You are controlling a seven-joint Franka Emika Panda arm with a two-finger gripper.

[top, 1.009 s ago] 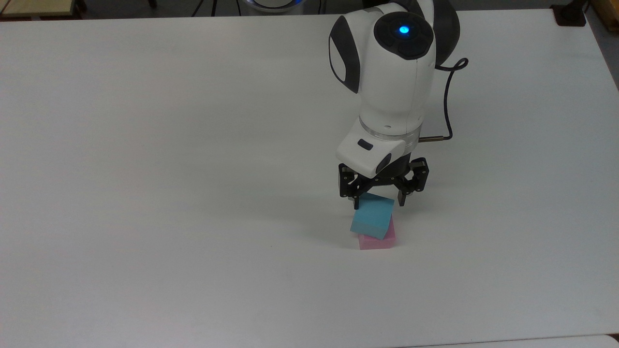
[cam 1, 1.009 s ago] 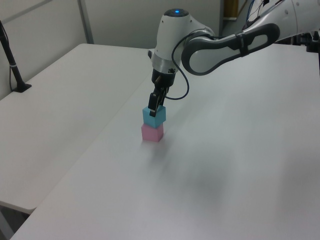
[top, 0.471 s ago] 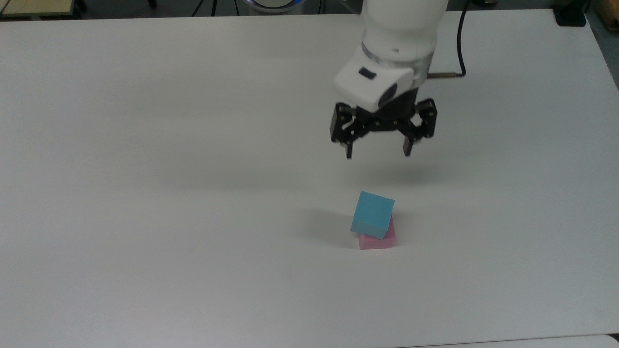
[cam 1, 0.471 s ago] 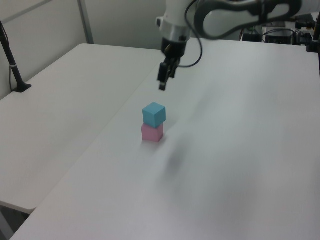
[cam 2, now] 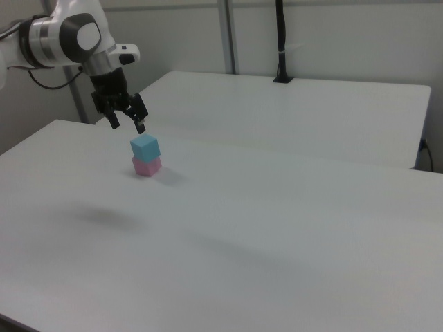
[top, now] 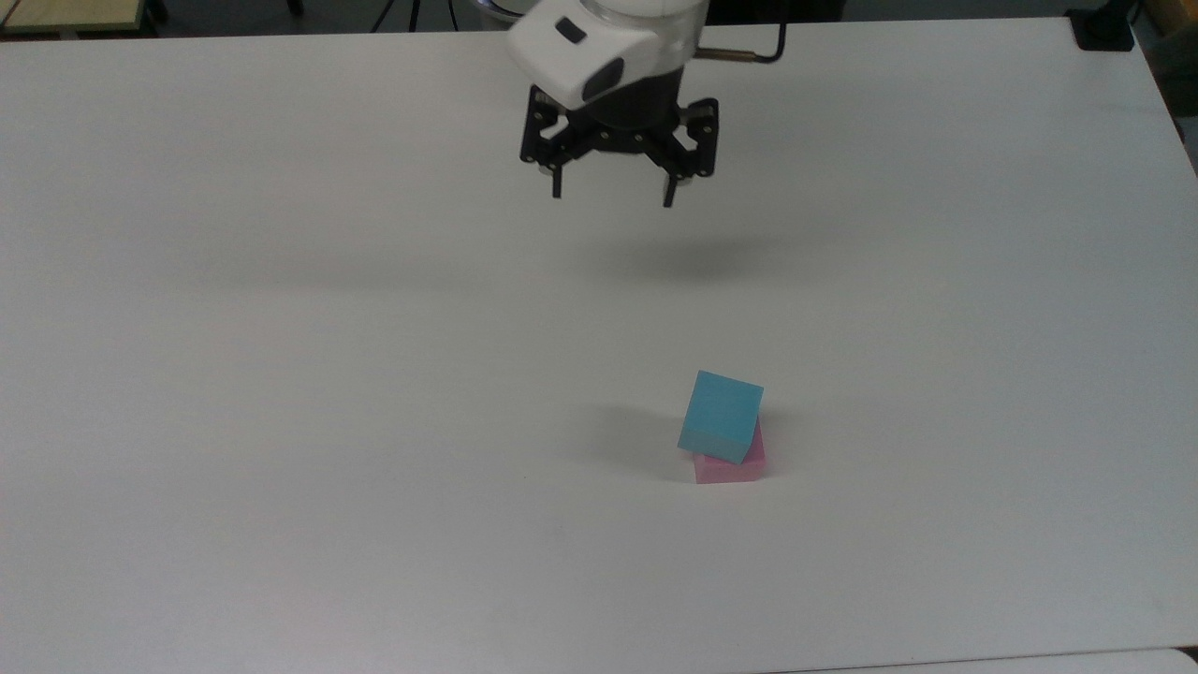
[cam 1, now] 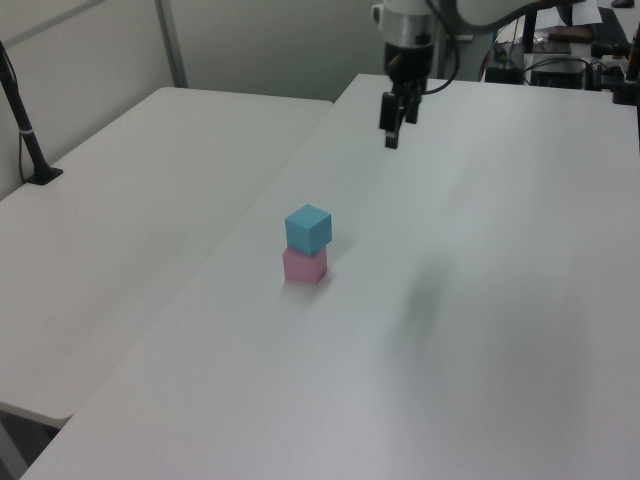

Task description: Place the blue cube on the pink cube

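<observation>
While sitting right of centre in the lower half of the top view, the blue cube (top: 721, 416) is resting on the pink cube (top: 737, 462), twisted so its corners are overhanging; both are small, matte and plain-faced. Since half a second ago, the gripper (top: 612, 196) is pulling further off toward the frame's upper middle, fingers spread and holding nothing, above the white table (top: 281, 374).

The gripper (top: 612, 195) let go of the blue cube (top: 721, 416), rose clear of it — fingers spread, empty — and drew off toward the top view's upper left.
</observation>
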